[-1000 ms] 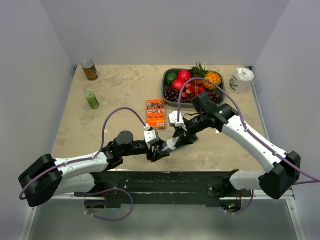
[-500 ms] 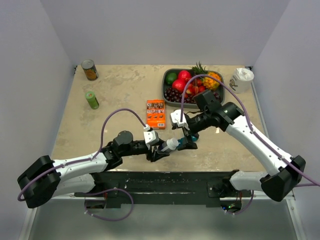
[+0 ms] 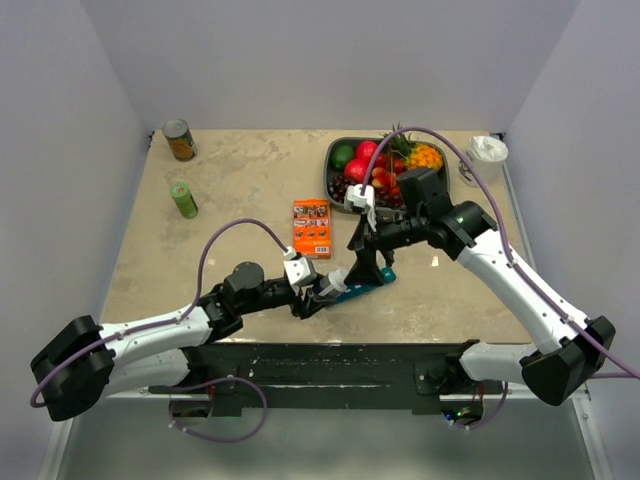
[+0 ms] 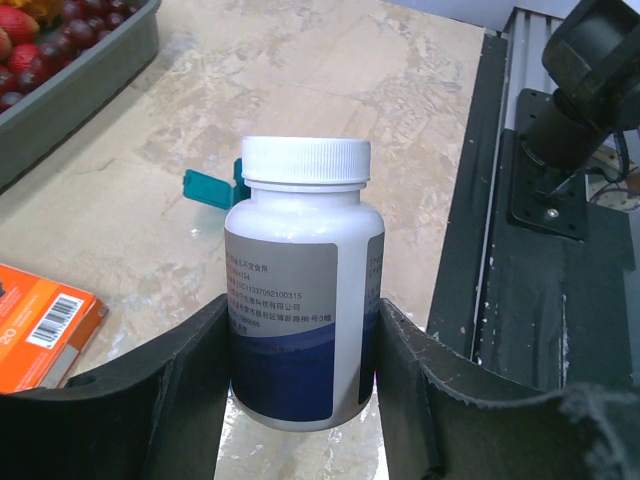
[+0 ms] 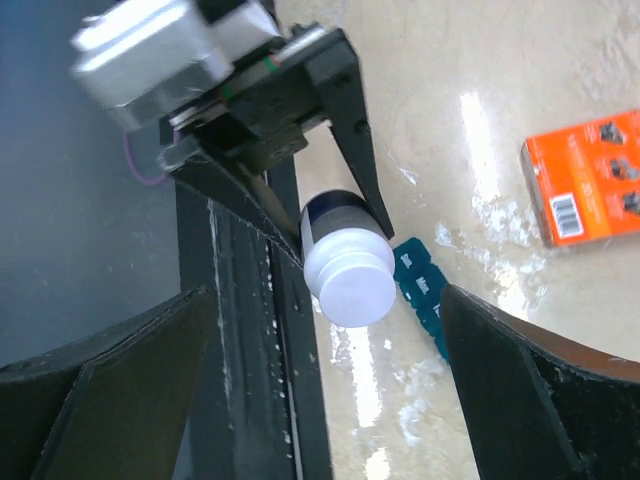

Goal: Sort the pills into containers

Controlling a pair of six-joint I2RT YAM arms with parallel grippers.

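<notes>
My left gripper (image 3: 325, 291) is shut on a small white bottle (image 3: 338, 278) with a blue label, held near the table's front edge. In the left wrist view both fingers press the bottle (image 4: 298, 300) at its lower half, and its white cap (image 4: 305, 161) is on. My right gripper (image 3: 367, 266) hangs open just above and beyond it; the bottle's cap (image 5: 348, 285) shows between its wide-spread fingers, untouched. The teal containers (image 3: 362, 288) lie on the table right behind the bottle, also visible from the right wrist (image 5: 421, 287). No pills are in view.
An orange box (image 3: 312, 227) lies mid-table. A grey fruit tray (image 3: 331, 170) stands at the back right, with a white cup (image 3: 484, 160) beside it. A green can (image 3: 183, 199) and a tin can (image 3: 179, 139) stand at the back left. A black rail (image 3: 330, 360) runs along the front.
My right gripper let go of the bottle's cap, opened wide and rose back away from it. The cap stayed on. My left gripper kept hold of the bottle.
</notes>
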